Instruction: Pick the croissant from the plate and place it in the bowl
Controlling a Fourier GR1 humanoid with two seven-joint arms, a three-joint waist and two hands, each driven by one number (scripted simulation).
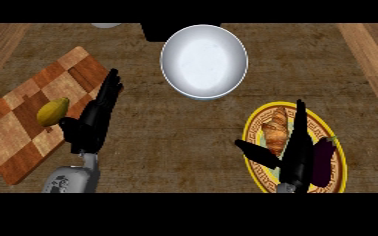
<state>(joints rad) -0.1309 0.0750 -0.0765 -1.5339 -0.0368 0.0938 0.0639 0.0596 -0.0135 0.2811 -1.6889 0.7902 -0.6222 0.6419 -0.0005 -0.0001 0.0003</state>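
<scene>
Right hand [297, 155] poised over the plate [250, 130], fingers straight, thumb spread, holding nothing; the croissant [277, 127] lies on the plate between thumb and fingers, placed for grasping. Bowl [203, 60] waits beyond. Left hand [92, 120] rests open.

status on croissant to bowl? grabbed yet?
Done: nothing yet; the croissant lies on the plate and the bowl holds nothing. In hand: the right hand hovers open over the plate, fingers beside the croissant, not curled round it. Left: grip, lift, carry to the bowl, release. The left hand rests open by the cutting board.
</scene>
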